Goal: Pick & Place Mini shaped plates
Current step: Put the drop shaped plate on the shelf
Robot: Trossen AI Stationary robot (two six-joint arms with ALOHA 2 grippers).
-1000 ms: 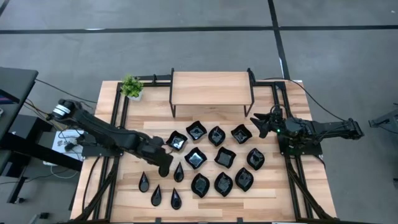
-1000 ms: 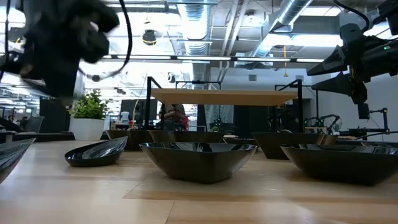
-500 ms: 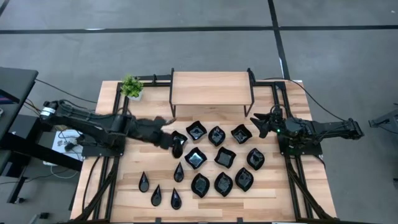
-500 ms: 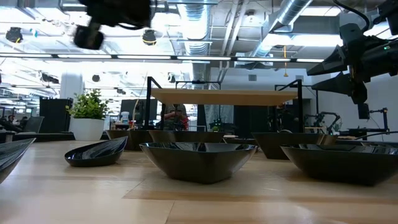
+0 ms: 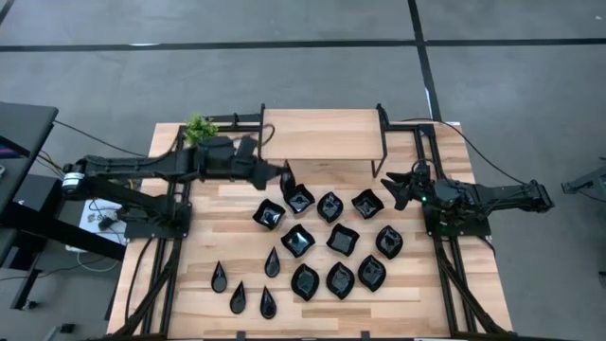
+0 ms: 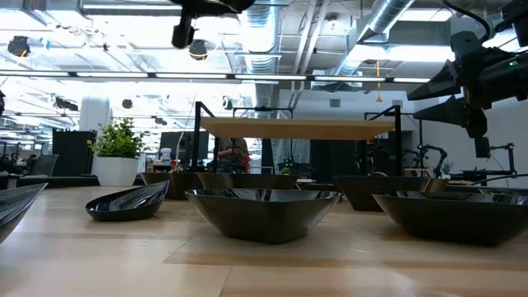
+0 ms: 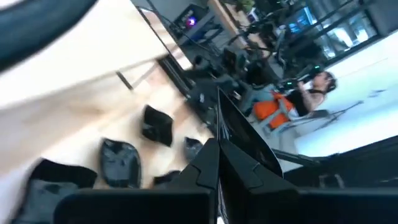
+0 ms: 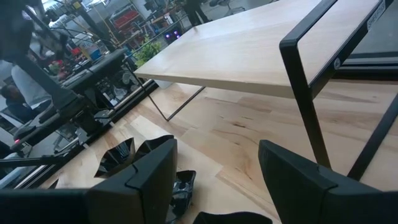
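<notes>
Grip: left gripper (image 5: 285, 176) with fingers closed on one slim dark plate (image 7: 239, 134), held on edge, shape looks like a teardrop but hard to confirm
Position: raised above the tabletop (image 5: 218, 227), just in front of the wooden shelf (image 5: 322, 135), near its left leg and above the back row of dishes
Other arm: right gripper (image 5: 390, 189) waiting at the right side by the shelf's right leg, fingers partly open, nothing between them
Task things: remaining mini shaped plates (image 5: 342, 239) clustered mid-tabletop, four teardrops (image 5: 237, 296) near the front left
Risk, slip: thin glossy rim pinched edge-on, likely to pivot or slide out during a fast swing
Risk, collision: plate or fingers possibly clipping the shelf edge or its dark leg if carried too low
Risk, drop: falling plate likely to land on the dishes below and knock them about
Change since a second ago: left gripper up from the teardrop group at the front to the shelf front; right arm unmoved; plates on the tabletop in the same places
</notes>
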